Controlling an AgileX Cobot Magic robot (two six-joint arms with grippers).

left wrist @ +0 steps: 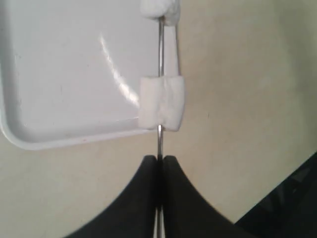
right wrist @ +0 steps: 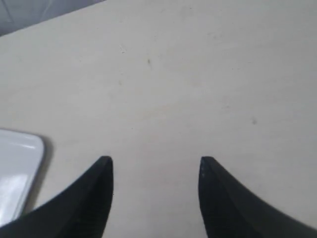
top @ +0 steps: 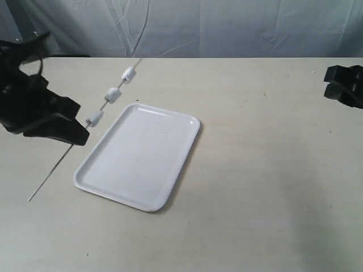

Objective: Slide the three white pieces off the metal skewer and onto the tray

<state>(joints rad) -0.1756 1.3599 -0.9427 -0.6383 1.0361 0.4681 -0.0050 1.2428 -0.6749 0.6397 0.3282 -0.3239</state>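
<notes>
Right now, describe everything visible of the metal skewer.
The metal skewer is a thin, straight grey rod, shiny in the left wrist view. It runs diagonally beside the tray, along a long edge. Three white pieces sit threaded along its far half, spaced apart. The left gripper is shut on it just before the nearest piece; its near end is bare.

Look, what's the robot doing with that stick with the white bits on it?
The robot's left hand is pinching the metal skewer near its lower end, beside the tray. The three white pieces are all threaded on the skewer, spaced apart beyond the hand. None has been slid off onto the tray yet. The right hand is open and holds nothing, hanging over the table far off to the other side.
</notes>
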